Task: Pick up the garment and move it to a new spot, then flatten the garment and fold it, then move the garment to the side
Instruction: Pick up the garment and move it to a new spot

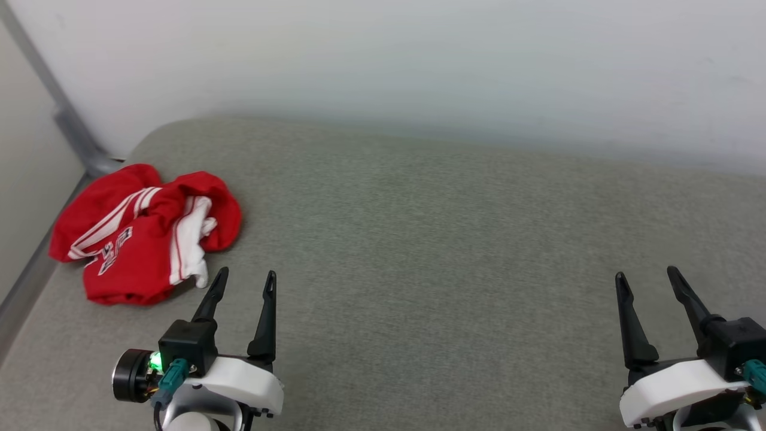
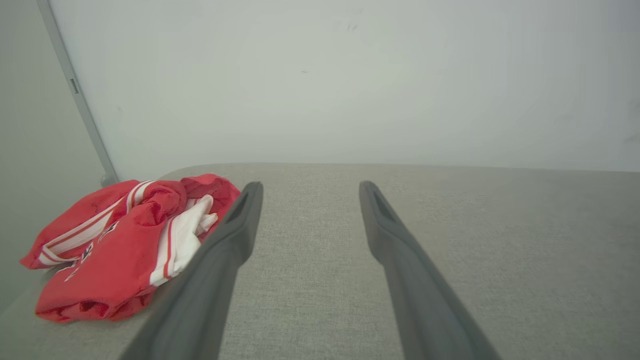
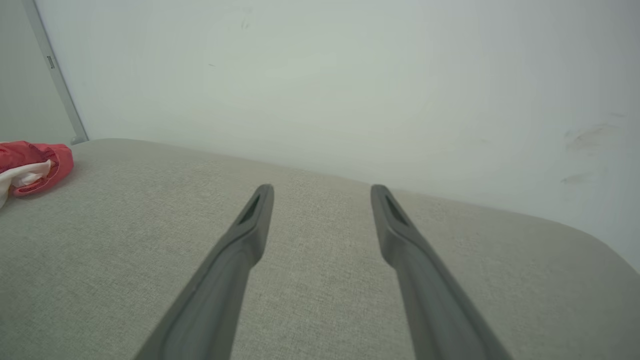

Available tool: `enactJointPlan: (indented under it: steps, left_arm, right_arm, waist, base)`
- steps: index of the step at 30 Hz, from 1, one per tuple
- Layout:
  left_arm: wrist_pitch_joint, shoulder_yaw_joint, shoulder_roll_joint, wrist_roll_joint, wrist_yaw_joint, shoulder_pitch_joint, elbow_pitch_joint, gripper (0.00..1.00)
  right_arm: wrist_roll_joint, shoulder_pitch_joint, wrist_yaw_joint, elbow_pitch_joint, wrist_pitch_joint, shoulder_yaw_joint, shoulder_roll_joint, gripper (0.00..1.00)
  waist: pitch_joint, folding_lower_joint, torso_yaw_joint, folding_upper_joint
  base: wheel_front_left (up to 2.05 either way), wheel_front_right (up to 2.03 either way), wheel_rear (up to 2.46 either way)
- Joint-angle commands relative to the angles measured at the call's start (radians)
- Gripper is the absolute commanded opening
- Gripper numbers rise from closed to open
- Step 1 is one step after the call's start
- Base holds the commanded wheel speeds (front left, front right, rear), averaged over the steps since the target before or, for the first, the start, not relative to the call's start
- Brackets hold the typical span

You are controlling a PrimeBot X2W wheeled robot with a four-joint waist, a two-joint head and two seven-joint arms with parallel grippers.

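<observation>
Since the left hand (image 1: 248,273) and right hand (image 1: 645,273) are both sitting spread wide and empty, I'm guessing we're looking at the pickup step. The garment (image 1: 143,236) is lying as a soft, crumpled red-and-white heap at the far left of the grey, woven-looking table (image 1: 449,239), just beyond the left hand. The next move is probably calling for that hand to reach in and pinch a thick fold.

One garment (image 1: 143,233), two hands (image 1: 248,272) (image 1: 645,272), one surface (image 1: 431,251)
</observation>
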Motion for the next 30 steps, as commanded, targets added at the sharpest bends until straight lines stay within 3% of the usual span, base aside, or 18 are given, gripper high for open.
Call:
enactJointPlan:
  steps: [1,18,30]
  left_arm:
    - [-0.005,0.006,-0.001,0.001,-0.001,-0.003,0.003,1.0]
    - [-0.005,0.081,-0.011,-0.041,-0.028,0.006,0.02,1.0]
    - [-0.005,0.11,-0.012,-0.039,-0.04,-0.001,0.033,1.0]
  right_arm:
    - [0.003,0.005,0.0,0.001,-0.004,0.0,-0.001,1.0]
    - [0.03,-0.021,0.0,0.031,-0.022,0.027,-0.001,1.0]
    - [0.03,-0.044,0.0,0.053,-0.036,0.039,-0.001,1.0]
  waist:
    - [-0.005,0.0,0.03,0.0]
    - [-0.007,0.0,0.252,0.0]
    - [0.005,0.0,0.317,0.0]
  base:
    - [0.0,0.0,0.0]
    - [0.0,0.0,0.0]
    - [0.0,0.0,0.0]
